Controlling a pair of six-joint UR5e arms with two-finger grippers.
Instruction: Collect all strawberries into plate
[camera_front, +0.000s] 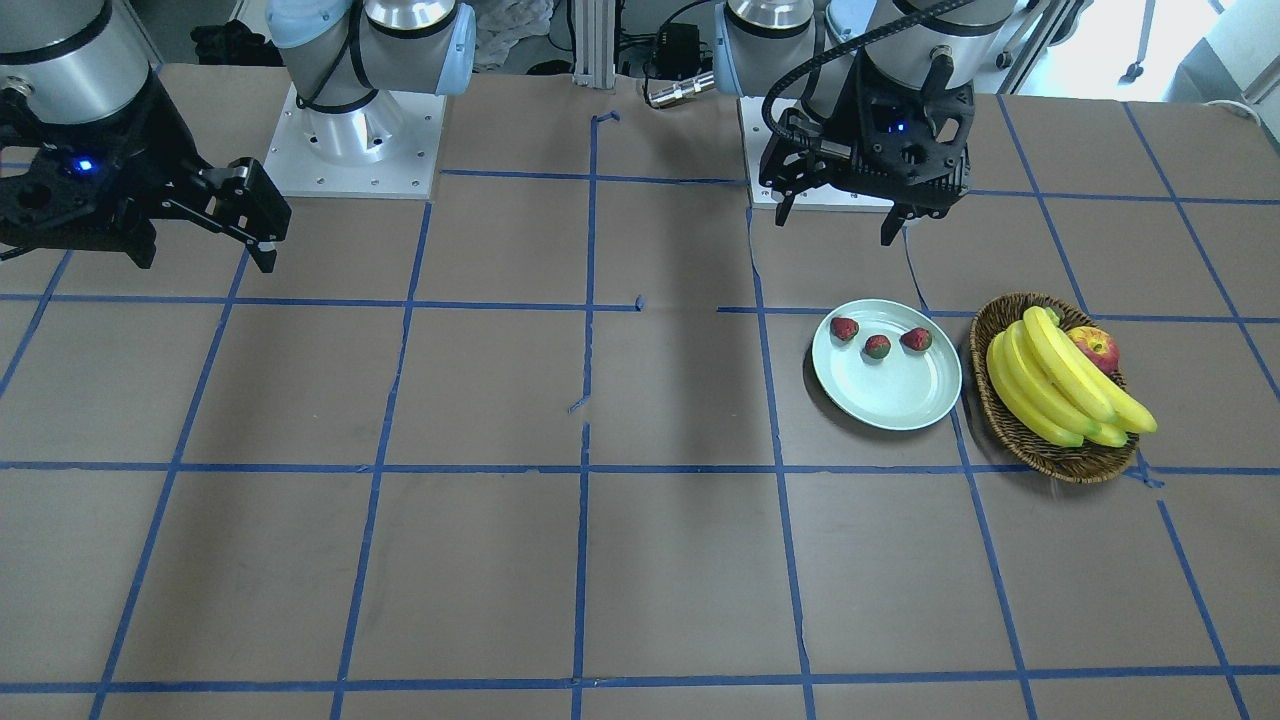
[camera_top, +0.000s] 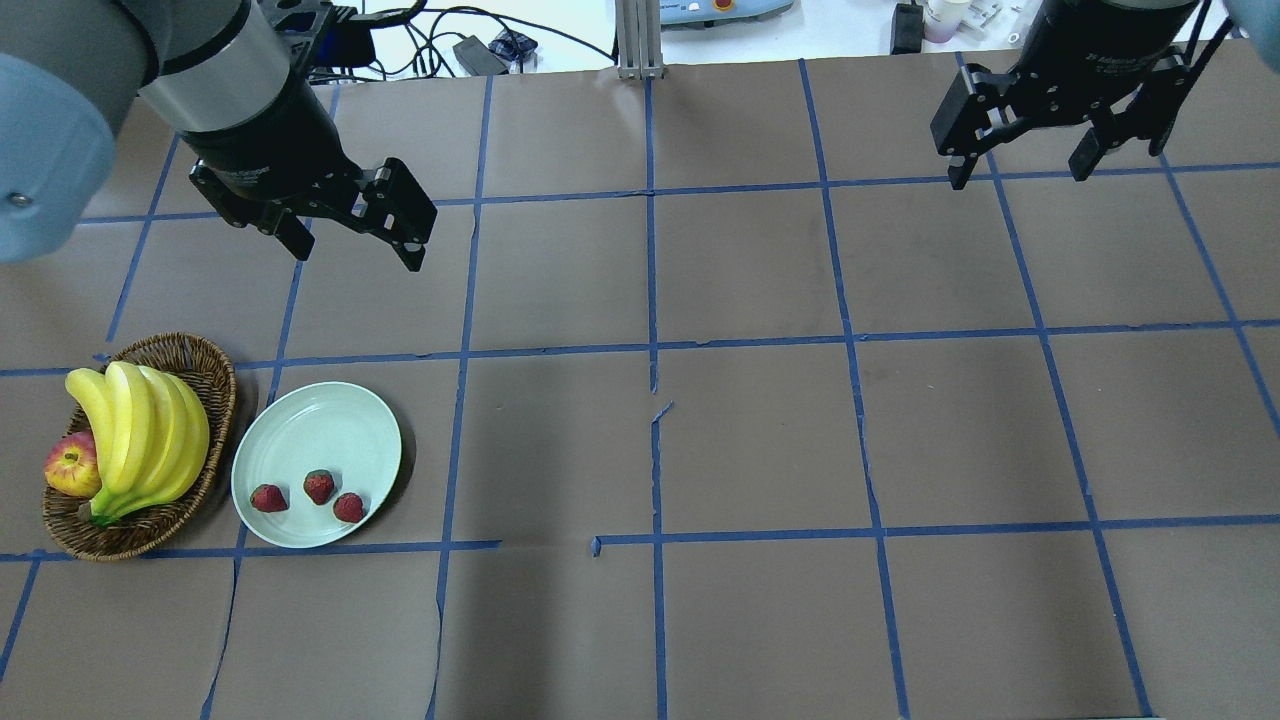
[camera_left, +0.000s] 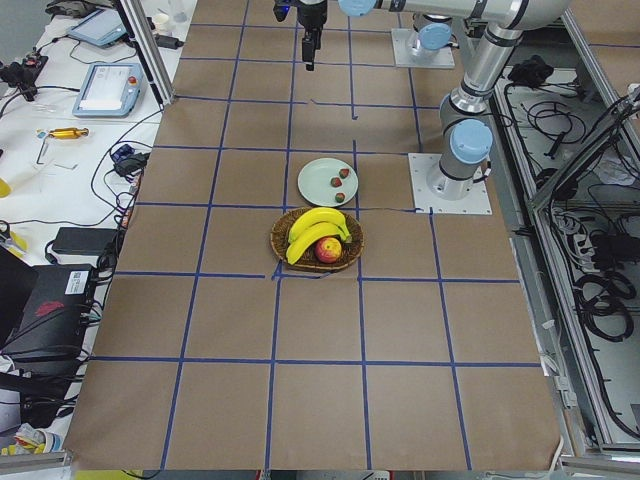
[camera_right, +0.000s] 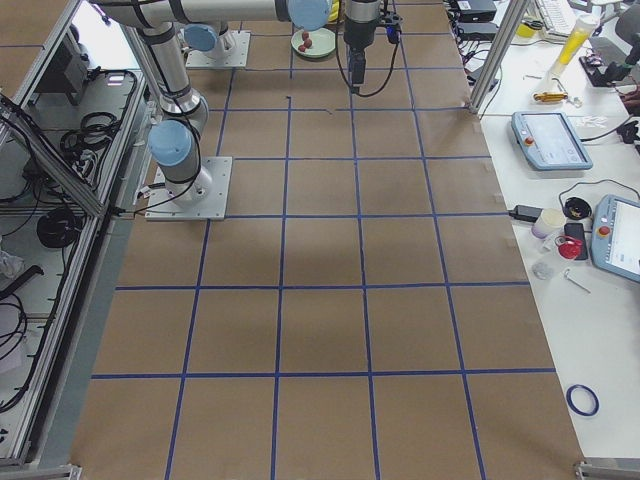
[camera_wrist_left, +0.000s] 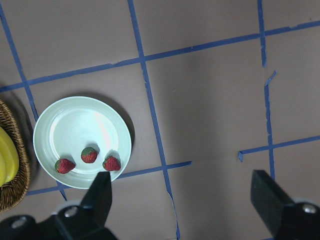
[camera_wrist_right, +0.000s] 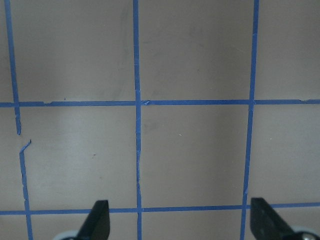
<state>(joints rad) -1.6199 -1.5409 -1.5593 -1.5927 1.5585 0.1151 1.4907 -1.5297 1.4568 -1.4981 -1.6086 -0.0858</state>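
All three strawberries (camera_top: 319, 486) lie inside the pale green plate (camera_top: 310, 425), in a short row on the part of it nearest to the robot, close to each other but apart. None of the views shows another strawberry on the table (camera_top: 760, 440). By this the collecting seems to be finished, and nothing is left to pick up. The left gripper (camera_top: 358, 255) hangs above the table, beyond the plate and well apart from it, with its jaws spread wide and nothing between them. The right gripper (camera_top: 1018, 172) is far on the other side, also open and empty. Just beside the plate stands the wicker basket (camera_top: 215, 360) with the bananas (camera_top: 140, 430) and the apple (camera_top: 70, 465), which are not part of this task.
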